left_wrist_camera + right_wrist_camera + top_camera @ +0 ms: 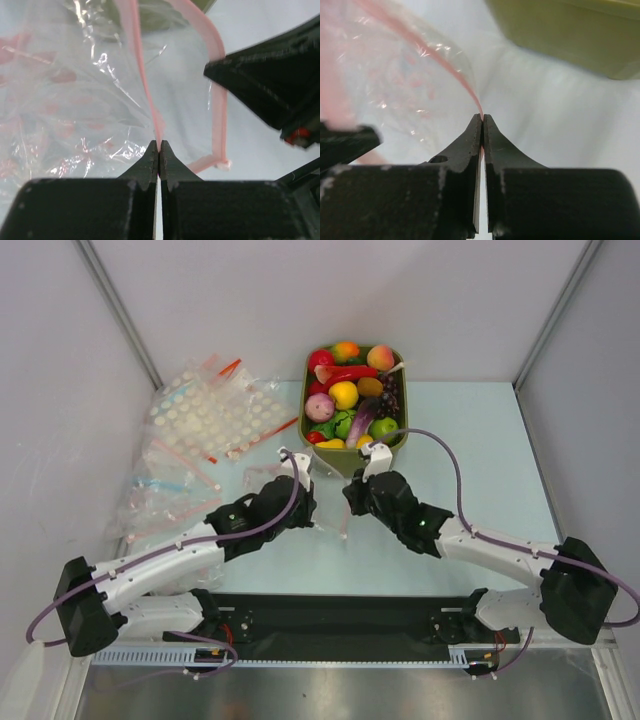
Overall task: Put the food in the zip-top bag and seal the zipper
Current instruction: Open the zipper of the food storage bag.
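Observation:
The food [345,395], glossy toy fruits and vegetables, fills the olive-green tub [345,458] at the back centre. Just in front of it the clear zip-top bag [328,510] hangs between my two grippers. My left gripper [305,502] is shut on one lip of the pink zipper [137,65]; the other lip [218,100] curves away to the right, so the mouth gapes. My right gripper [352,498] is shut on the pink zipper [445,65] too, with the tub [570,35] beyond it. Nothing shows inside the bag [75,115].
A heap of clear bags with white dots [215,410] lies at the back left, and a bag with a blue strip [160,483] lies nearer the left wall. A black mat [340,615] runs along the near edge between the arm bases.

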Robot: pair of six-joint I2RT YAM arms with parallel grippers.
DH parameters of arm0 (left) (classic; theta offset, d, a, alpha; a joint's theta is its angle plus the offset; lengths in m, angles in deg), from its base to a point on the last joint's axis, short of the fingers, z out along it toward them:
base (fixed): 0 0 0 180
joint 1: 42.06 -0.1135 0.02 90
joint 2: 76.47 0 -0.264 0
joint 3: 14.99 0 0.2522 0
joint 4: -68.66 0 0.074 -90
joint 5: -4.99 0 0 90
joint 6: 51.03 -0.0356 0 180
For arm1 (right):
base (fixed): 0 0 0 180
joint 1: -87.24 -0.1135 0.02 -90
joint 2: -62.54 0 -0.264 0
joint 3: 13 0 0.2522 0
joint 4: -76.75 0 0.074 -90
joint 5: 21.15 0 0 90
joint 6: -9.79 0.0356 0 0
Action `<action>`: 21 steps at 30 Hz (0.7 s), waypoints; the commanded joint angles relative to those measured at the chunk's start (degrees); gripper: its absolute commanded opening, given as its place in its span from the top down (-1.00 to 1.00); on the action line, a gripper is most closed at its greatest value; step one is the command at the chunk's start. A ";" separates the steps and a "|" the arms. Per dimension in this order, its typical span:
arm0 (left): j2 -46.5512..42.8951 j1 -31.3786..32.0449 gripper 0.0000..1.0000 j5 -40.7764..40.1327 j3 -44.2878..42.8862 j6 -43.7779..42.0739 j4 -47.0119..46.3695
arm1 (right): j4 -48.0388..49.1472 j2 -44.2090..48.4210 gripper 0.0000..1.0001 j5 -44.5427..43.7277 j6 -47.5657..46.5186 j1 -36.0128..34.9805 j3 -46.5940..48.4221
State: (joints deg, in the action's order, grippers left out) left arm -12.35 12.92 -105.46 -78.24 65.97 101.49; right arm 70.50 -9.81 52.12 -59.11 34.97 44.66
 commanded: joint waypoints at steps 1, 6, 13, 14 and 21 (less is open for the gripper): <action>-0.22 0.13 0.99 -2.84 -4.20 5.51 4.65 | 0.67 -1.11 0.91 4.32 4.90 5.40 -0.65; -0.05 0.13 0.99 -3.64 -7.54 10.95 10.98 | 2.77 -3.14 0.86 11.97 8.34 10.35 -2.06; -0.66 0.21 0.96 -2.65 -9.65 11.49 12.74 | 1.55 -5.51 0.78 11.55 7.29 9.47 -0.40; -1.10 0.13 0.95 -4.23 -10.18 11.75 13.70 | 1.28 -5.95 0.77 11.55 7.55 9.56 0.13; -8.04 0.21 0.89 -11.89 -6.59 11.41 13.55 | 0.93 -9.20 0.77 14.44 9.04 10.52 1.01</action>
State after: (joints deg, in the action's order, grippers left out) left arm -16.18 12.92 -112.89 -85.61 77.58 116.42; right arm 70.98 -18.14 65.52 -50.98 45.16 43.37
